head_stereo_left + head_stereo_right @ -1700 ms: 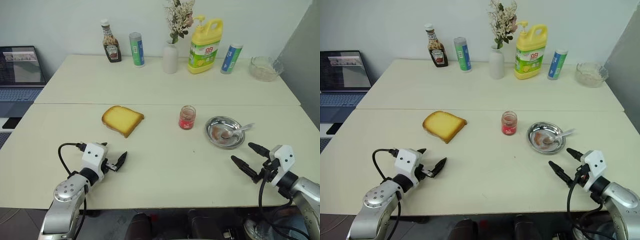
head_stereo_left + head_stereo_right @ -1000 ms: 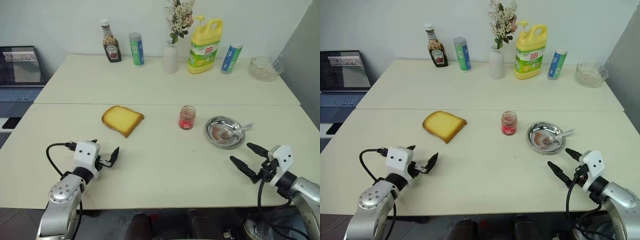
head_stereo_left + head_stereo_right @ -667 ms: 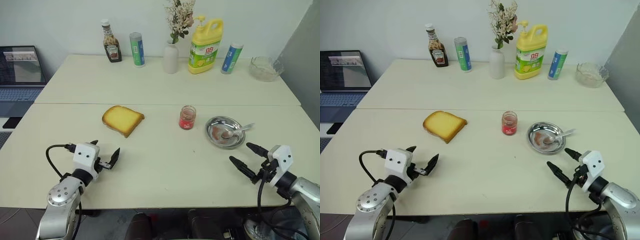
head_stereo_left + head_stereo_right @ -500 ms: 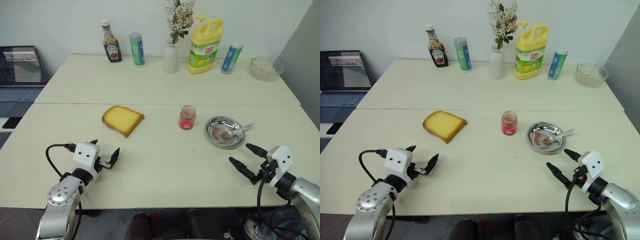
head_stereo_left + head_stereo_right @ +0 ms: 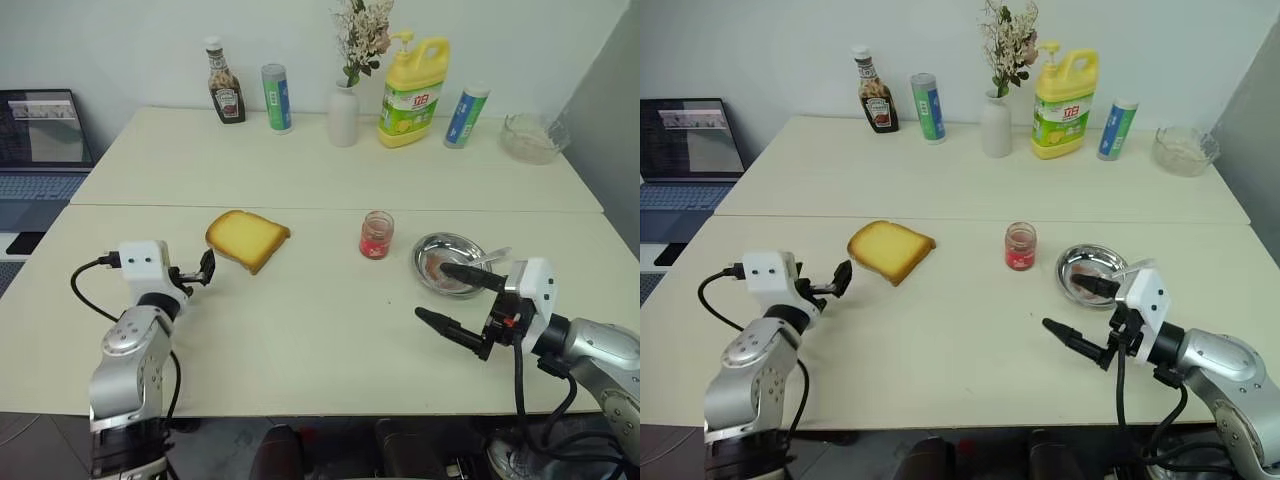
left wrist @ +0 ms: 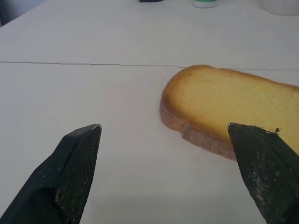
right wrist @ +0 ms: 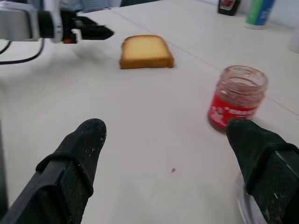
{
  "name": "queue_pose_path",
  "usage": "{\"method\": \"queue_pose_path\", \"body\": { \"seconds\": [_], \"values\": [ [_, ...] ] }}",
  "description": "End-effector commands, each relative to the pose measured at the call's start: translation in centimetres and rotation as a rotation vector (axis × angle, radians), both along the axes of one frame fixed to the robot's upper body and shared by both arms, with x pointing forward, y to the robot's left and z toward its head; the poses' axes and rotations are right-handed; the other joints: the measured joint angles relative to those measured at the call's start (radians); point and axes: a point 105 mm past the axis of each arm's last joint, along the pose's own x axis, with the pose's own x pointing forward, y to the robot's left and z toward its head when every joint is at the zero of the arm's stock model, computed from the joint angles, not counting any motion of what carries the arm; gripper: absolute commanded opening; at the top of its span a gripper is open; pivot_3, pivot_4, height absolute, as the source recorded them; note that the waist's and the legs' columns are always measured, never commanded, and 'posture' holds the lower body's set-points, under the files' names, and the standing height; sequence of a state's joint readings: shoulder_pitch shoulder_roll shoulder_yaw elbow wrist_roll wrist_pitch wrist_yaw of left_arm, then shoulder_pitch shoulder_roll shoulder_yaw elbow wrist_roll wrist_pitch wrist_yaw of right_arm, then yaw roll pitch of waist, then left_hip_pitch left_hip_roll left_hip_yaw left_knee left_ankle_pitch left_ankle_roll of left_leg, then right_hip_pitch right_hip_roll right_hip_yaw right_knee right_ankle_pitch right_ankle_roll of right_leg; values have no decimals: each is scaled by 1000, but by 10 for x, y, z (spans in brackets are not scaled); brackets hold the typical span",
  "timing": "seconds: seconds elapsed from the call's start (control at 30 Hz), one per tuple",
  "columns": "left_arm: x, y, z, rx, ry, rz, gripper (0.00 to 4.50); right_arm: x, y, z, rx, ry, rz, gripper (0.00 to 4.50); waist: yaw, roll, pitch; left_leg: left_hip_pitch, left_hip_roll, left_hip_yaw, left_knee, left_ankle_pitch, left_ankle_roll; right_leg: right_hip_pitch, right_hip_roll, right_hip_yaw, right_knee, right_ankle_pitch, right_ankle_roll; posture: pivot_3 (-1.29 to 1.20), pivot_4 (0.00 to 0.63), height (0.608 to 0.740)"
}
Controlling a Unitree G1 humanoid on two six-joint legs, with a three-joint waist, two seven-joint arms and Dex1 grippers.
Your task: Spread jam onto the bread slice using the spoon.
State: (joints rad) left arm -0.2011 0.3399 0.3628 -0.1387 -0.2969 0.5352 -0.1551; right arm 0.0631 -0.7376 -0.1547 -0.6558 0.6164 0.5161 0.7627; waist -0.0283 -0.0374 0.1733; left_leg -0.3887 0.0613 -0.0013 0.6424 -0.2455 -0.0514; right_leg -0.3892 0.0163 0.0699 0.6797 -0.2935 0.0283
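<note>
Head views: the left pincer (image 5: 201, 270) is held level above the tabletop (image 5: 300, 330), fingers spread wide and holding nothing. The bread slice (image 5: 247, 238) lies flat just beyond its fingertips, apart from them. The right pincer (image 5: 458, 302) points across toward the left arm, fingers spread wide and holding nothing. One finger reaches over the rim of the round steel dish (image 5: 440, 252); the other hangs above bare tabletop. The spoon (image 5: 482, 261) rests in the dish, just behind that upper finger. The jam (image 5: 376, 235) stands upright beyond the right pincer, between bread and dish.

Left wrist view: both black fingertips (image 6: 77, 154) frame the bread slice, a thick golden slab with a darker brown crust, lying ahead and toward one finger.

Right wrist view: the fingers stand wide apart. The jam jar is lidless, clear glass, red-labelled, near one finger. The bread slice lies well beyond it.
</note>
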Motion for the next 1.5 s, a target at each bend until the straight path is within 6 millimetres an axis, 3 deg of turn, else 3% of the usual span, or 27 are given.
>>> {"method": "queue_pose_path", "body": {
  "seconds": [0.03, 0.27, 0.53, 0.67, 0.97, 1.1, 1.27, 1.5],
  "values": [
    [13, 4, 8, -72, 7, 58, 4500, -6, 11, 13, -4, -36, 64, 4466, 0, 0, 0, 0, 0, 0, 1, 0, 0, 0, 0, 0, 0, 0, 0, 0, 150, 740],
    [49, -13, 4, -157, 121, 56, 4500, -1, 21, 27, -6, -91, 100, 4466, 0, -1, 0, -1, -1, -1, 2, 0, 0, 0, 0, -1, 0, 1, 2, 0, 150, 740],
    [65, -34, -7, -258, 251, 18, 4500, -1, 21, 30, -5, -100, 93, 4466, 1, -1, 0, -3, -1, -2, 2, 0, 0, -1, 0, -2, 0, 2, 0, 0, 150, 740],
    [69, -39, -7, -289, 284, -7, 3673, -1, 20, 31, 2, -98, 82, 4500, 2, -1, 0, -3, -1, -4, 2, 0, 0, -1, 0, -3, 0, 2, 1, 0, 150, 740],
    [70, -38, -3, -301, 322, -46, 937, -2, 20, 32, 3, -94, 73, 4500, 3, -1, 0, -3, -2, -4, 2, 0, -1, 0, -1, -4, 0, 2, 1, 0, 150, 740],
    [57, -49, -6, -289, 374, -196, 218, -3, 17, 31, -4, -81, 74, 4500, 0, -1, 0, -3, -1, -4, 2, 0, -1, 0, -1, -4, 0, 2, 1, 0, 150, 740],
    [31, -59, -11, -270, 450, -391, 141, -7, 12, 24, -33, -37, 87, 4500, 0, -1, 0, -3, -1, -4, 2, 0, -1, -1, -1, -4, 0, 2, 1, 0, 150, 740],
    [-25, -101, -22, -184, 573, -802, 118, -28, 7, 6, -100, 105, 162, 4500, 1, 0, 0, -3, -1, -4, 2, -1, -2, -1, -2, -4, -1, 1, 2, 0, 150, 740]
  ]
}}
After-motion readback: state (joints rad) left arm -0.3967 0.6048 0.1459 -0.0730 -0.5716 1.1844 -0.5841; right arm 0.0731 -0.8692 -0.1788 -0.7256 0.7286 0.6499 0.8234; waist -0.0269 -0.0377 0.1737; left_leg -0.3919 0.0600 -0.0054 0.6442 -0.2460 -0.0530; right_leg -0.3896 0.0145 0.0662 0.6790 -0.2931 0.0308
